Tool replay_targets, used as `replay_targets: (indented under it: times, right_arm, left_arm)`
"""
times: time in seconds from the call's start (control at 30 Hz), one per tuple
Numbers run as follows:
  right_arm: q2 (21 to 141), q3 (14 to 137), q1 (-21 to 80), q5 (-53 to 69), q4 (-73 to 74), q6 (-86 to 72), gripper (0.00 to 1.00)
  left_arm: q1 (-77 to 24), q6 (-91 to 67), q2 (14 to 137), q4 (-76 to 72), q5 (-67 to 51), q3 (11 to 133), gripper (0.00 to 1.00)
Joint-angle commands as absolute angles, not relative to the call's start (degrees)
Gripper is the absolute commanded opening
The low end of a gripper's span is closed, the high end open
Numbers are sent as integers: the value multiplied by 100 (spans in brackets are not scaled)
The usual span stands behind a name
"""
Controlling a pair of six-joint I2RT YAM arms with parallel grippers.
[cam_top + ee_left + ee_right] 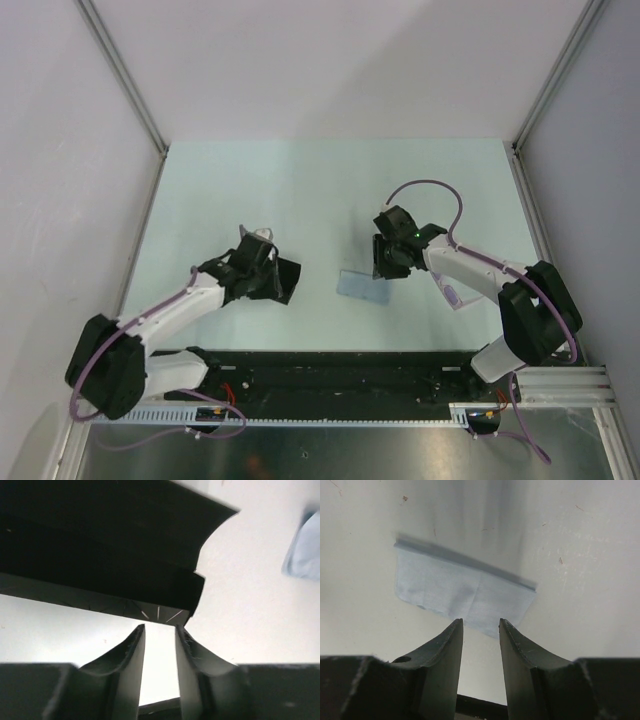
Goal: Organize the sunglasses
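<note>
The sunglasses [453, 294] lie on the table at the right, pale-framed with a purple tint, partly hidden under my right forearm. They do not show in either wrist view. The black case [283, 280] lies left of centre. My left gripper [268, 276] is at its near edge, open and empty. In the left wrist view the case [100, 565] fills the top, just beyond the gripper [159, 626]. My right gripper [386, 268] is open and empty, just right of the pale blue cloth [362, 287]. In the right wrist view the cloth [460, 587] lies flat right ahead of the gripper [481, 621].
The cloth's corner also shows at the right edge of the left wrist view [302, 550]. Grey walls with metal posts [130, 90] enclose the pale table [300, 190] on three sides. A black rail [330, 375] runs along the near edge.
</note>
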State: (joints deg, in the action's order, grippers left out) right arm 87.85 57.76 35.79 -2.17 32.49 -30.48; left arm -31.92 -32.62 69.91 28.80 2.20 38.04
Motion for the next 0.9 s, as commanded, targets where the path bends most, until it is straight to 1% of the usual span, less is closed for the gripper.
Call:
replay_targets:
  times: [0.0,0.03,0.13,0.23,0.27,0.33,0.4,0.53,0.67,0.7,0.83,0.87]
  right_arm:
    - [8578,5757,3542,-299,3129,-3173,41]
    - [8587,5748,3542,-290,3120,-3182,41]
    - [8596,5757,3533,-281,3111,-3182,41]
    - [8596,5748,3524,-290,3120,-3173,41]
    - [8596,5765,3524,-299,3138,-3164,41]
    - [8587,5757,3524,-299,3129,-3155,41]
    - [8569,5757,3507,-316,3138,-3155,41]
    - [8543,5748,3498,-334,3190,-3138,41]
    - [8508,5757,3489,-395,3243,-3111,41]
    - [8499,5748,3498,-404,3269,-3111,41]
    - [8420,5705,3481,-439,3278,-3094,41]
    - [8385,5678,3472,-431,3270,-3102,41]
  left_arm:
    - [-3199,-3418,6268,2768,808,3938,49]
    - [-3191,-3532,6188,2812,887,3929,66]
    - [-3103,-3831,6108,2996,1230,3946,85]
    - [-2962,-4103,6292,3172,1388,4025,94]
    - [-2927,-4200,6345,3208,1397,4043,95]
    - [-2848,-4489,6539,3226,1380,4087,94]
    - [-2778,-4666,6644,3235,1371,4113,91]
    - [-2742,-5035,6951,3217,1625,4192,87]
    - [-2646,-4957,7320,3129,1618,4315,85]
    - [-2628,-4905,7391,3068,1582,4333,84]
    - [-2566,-4502,7602,2962,1310,4350,71]
    - [-2558,-4396,7629,2936,1170,4351,71]
